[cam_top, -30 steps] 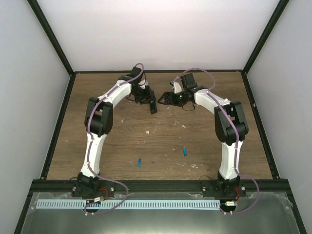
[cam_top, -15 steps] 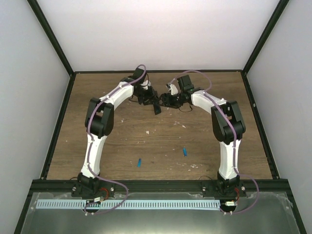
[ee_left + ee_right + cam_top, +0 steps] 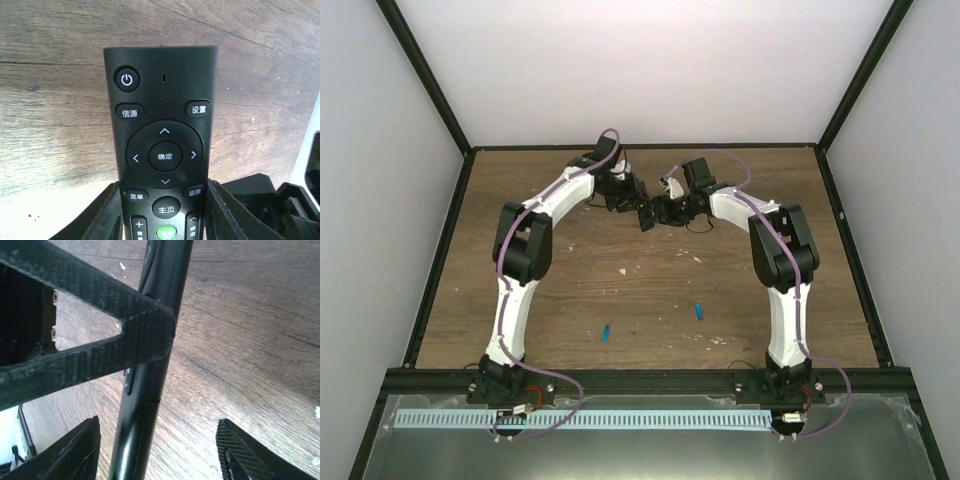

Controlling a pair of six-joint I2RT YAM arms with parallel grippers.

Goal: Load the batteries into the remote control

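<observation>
Remote control [image 3: 162, 140] at far centre of table [image 3: 570, 290], button face toward left wrist camera, lower half clamped between left gripper [image 3: 164, 212] fingers. Right gripper [image 3: 160, 452] spread wide, remote edge-on between its fingers. Left battery [image 3: 606, 332] and right battery [image 3: 700, 310] lie apart on near table

Both arms arched inward to the far middle, left tool [image 3: 164, 215] clamped, right tool [image 3: 160, 450] spread wide.

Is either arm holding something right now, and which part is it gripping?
The left gripper holds the remote control by its long side edges, just below the direction pad. The right gripper is open around it, clamping nothing.
</observation>
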